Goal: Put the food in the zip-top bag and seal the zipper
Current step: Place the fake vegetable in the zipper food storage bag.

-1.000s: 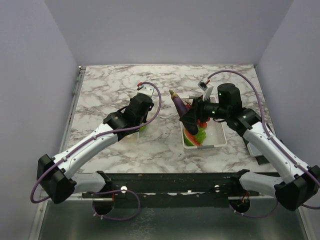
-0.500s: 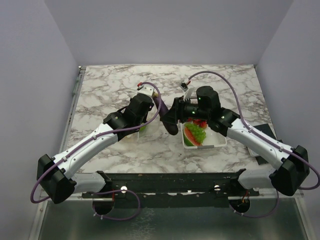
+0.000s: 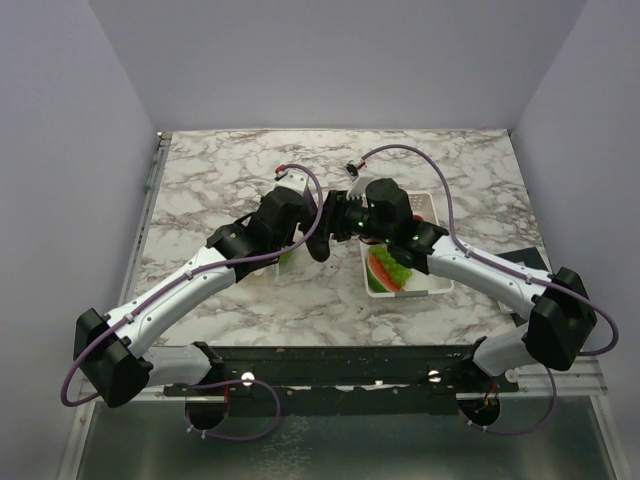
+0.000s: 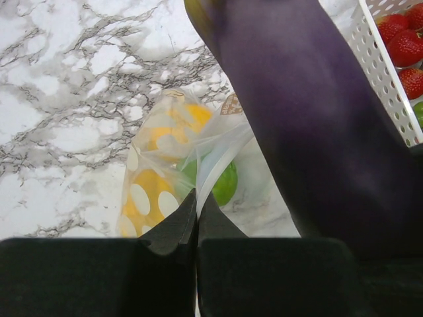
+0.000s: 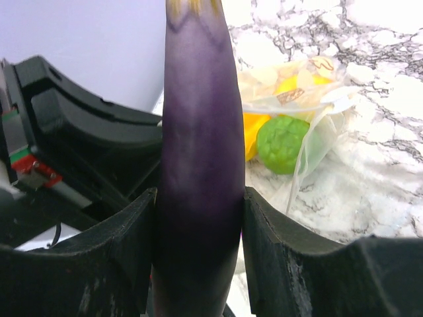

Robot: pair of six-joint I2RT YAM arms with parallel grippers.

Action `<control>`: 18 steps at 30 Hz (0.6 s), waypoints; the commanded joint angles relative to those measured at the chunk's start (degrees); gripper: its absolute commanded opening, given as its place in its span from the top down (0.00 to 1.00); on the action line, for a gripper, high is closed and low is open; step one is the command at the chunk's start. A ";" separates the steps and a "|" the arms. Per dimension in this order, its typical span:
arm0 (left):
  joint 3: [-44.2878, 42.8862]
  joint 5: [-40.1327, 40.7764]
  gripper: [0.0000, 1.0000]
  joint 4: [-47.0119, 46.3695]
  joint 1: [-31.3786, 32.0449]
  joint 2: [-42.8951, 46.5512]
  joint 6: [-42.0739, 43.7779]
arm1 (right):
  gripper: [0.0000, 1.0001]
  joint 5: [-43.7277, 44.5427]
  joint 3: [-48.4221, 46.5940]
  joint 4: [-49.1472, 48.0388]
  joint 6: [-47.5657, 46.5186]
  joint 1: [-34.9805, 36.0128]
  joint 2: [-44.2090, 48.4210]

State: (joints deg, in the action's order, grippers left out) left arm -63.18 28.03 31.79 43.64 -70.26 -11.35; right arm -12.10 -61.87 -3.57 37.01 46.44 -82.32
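— Starting at the left, what is the left gripper (image 4: 197,201) doing?
— Its fingers are pressed together on a fold of the zip-top bag (image 4: 173,150), right at the pouch's near edge. The clear film runs up from the marble table (image 3: 220,170) into that pinch.
— And the bag itself?
— It lies on the marble directly ahead of those fingertips. Inside it are a yellow piece (image 4: 151,190) against the dotted side and a green piece (image 4: 225,185) closest to the pinch.
— Is the mouth sealed?
— I cannot tell; the plastic is too crumpled there.
— What's just to the right?
— A purple eggplant (image 5: 198,152), clamped about its middle by the right gripper (image 5: 198,198), one finger on each flank. From overhead it hangs between the two wrists, just beside the left one. The right wrist view shows the bag beyond it and to its right. Whether it touches the plastic I cannot say.
— And furthest right?
— The white slotted basket (image 3: 441,281), apart from the bag, holding strawberries (image 4: 402,45), green grapes (image 3: 398,268) and a watermelon slice (image 3: 379,273)
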 commanded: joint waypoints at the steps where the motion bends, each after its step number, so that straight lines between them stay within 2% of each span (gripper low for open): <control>1: 0.78 -1.62 0.99 -1.20 0.23 1.21 -0.51 | 0.70 7.69 -1.32 -6.10 3.90 1.70 -2.09; 18: 1.04 -4.60 0.96 -2.21 -2.00 1.51 -2.46 | 0.73 30.85 1.24 -14.07 12.94 7.86 -6.73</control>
State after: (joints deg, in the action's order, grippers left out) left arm -62.85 26.79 30.94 42.89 -70.02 -12.23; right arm 9.50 -61.54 -13.41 46.96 52.25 -87.83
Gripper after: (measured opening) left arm 0.040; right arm 0.512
